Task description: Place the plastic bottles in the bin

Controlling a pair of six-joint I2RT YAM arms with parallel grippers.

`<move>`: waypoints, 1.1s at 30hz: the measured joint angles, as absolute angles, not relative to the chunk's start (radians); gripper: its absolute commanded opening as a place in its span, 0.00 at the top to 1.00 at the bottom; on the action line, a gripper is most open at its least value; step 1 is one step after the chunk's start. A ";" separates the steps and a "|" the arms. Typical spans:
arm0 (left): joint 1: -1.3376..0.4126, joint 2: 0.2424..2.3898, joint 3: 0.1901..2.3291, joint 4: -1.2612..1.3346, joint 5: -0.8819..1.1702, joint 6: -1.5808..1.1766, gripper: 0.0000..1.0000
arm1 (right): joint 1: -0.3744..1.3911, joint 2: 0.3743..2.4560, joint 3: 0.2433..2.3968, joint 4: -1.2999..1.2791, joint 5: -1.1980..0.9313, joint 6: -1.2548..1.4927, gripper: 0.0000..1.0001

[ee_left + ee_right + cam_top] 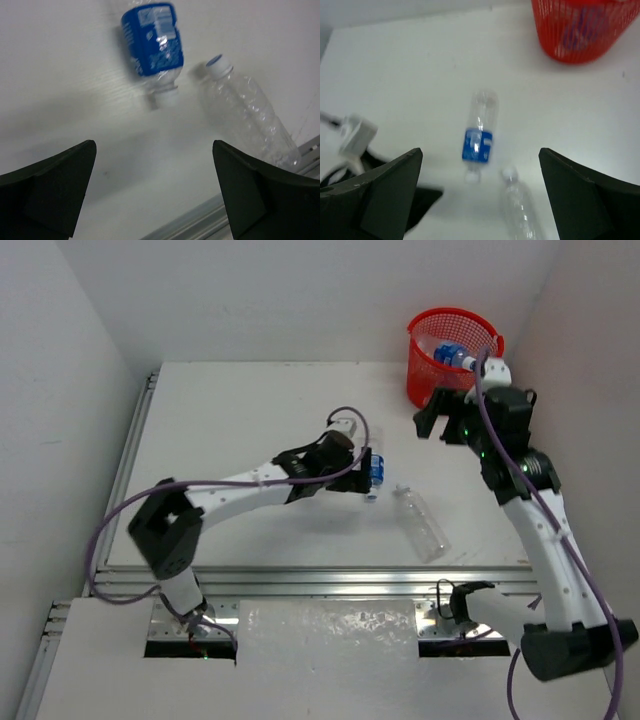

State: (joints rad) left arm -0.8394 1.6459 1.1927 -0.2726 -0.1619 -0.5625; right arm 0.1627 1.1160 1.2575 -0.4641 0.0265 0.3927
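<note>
A blue-labelled bottle [376, 472] lies on the white table, just ahead of my left gripper [360, 478]. An unlabelled clear bottle [421, 524] lies to its right. The left wrist view shows the blue-labelled bottle [152, 47] and the clear bottle [247, 112] beyond my open, empty left gripper [155, 185]. The red mesh bin [428, 380] stands at the back right with a blue-labelled bottle [450, 352] inside. My right gripper [434, 421] is open and empty beside the bin. Its view [480, 190] looks down on both bottles [479, 132] [517, 205] and the bin [582, 27].
The table's metal rail [300, 580] runs along the near edge, close to the clear bottle. White walls close in the table at the back and both sides. Part of the left arm [355, 137] shows at the left of the right wrist view.
</note>
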 measured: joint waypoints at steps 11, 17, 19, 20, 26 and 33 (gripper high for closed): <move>-0.840 2.227 1.747 -0.362 -0.238 -0.497 0.16 | 0.167 0.776 0.992 -0.533 -0.042 0.428 0.01; -0.822 2.340 1.848 -0.409 -0.259 -0.502 0.78 | 0.167 0.734 0.958 -0.533 -0.102 0.426 0.01; -0.809 2.339 1.856 -0.410 -0.270 -0.503 0.95 | 0.167 0.740 0.946 -0.532 -0.135 0.425 0.01; -0.802 2.334 1.850 -0.409 -0.280 -0.500 1.00 | 0.167 0.744 0.941 -0.528 -0.153 0.426 0.01; -0.757 2.094 1.493 -0.318 -0.336 -0.496 1.00 | 0.167 0.787 0.870 -0.408 -0.315 0.464 0.01; -0.747 1.248 0.664 0.283 0.022 -0.426 1.00 | 0.182 0.919 0.714 0.054 -0.677 0.685 0.01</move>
State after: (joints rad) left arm -0.7471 1.2480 0.6643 0.2829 0.0216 -0.4259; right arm 0.1822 0.9192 0.7136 0.0536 -0.6769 0.6849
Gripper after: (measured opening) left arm 0.422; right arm 0.986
